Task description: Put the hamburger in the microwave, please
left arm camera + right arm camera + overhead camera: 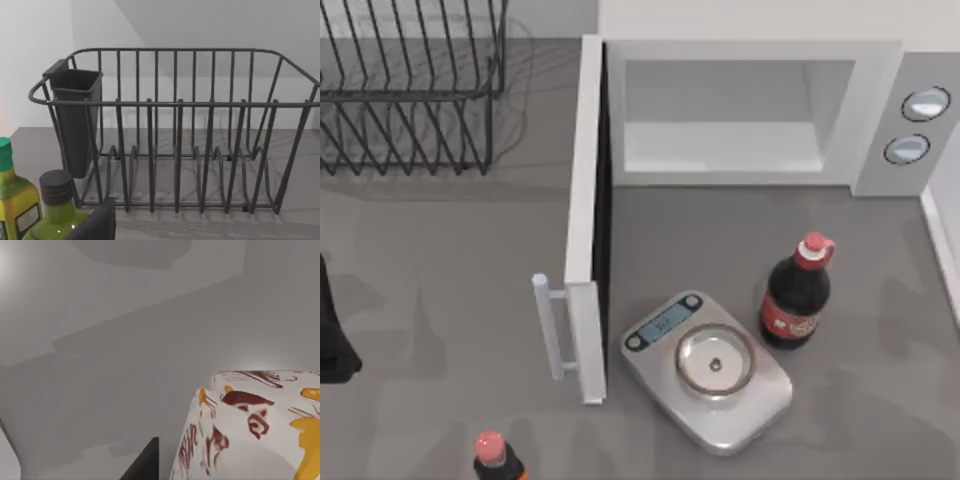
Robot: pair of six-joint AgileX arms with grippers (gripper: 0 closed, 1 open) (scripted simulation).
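Observation:
The microwave (880, 110) stands at the back of the table, white, with two round grey knobs (917, 125) on its right panel. Its door (586, 230) is swung wide open toward the front, the bar handle (548, 325) on its left face, and the white cavity (720, 145) shows. The hamburger (255, 430) is a white box printed in red and yellow, close up in the right wrist view beside a dark piece of my right gripper (144, 462). My left arm (332, 340) sits at the table's left edge.
A silver kitchen scale (708, 368) lies in front of the microwave, with a red-capped cola bottle (798, 295) to its right. Another red-capped bottle (492, 458) stands at the front. A black wire dish rack (410, 90) fills the back left. Two green bottles (55, 210) stand near it.

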